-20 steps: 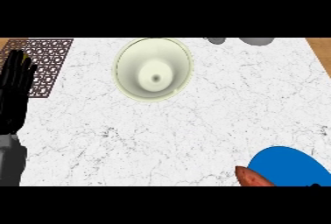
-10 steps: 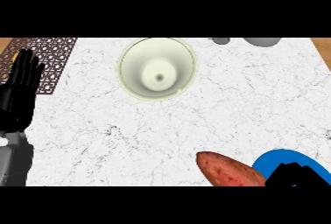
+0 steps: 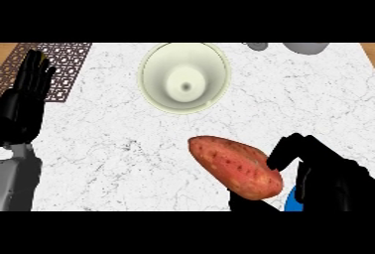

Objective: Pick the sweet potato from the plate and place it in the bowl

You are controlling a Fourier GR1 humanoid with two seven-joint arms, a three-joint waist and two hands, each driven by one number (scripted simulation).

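Observation:
A reddish-brown sweet potato (image 3: 236, 166) hangs above the counter at the lower right of the head view, tilted with its narrow end up-left. My right hand (image 3: 322, 173) is curled round its lower right end. Only a sliver of the blue plate (image 3: 291, 202) shows beneath that hand. The pale green bowl (image 3: 184, 77) stands at the top centre with nothing in it, up and left of the sweet potato and apart from it. At the left edge my left hand (image 3: 26, 101) rests open, fingers up.
A brown lattice mat (image 3: 64, 64) lies at the counter's top left, partly behind the left hand. Two grey objects (image 3: 304, 47) are cut off by the top right edge. White marble counter (image 3: 110, 149) spreads between the bowl and both hands.
The right hand has carried the sweet potato up and left, away from the plate and toward the bowl. More of the potato and hand shows now. The left hand has barely moved.

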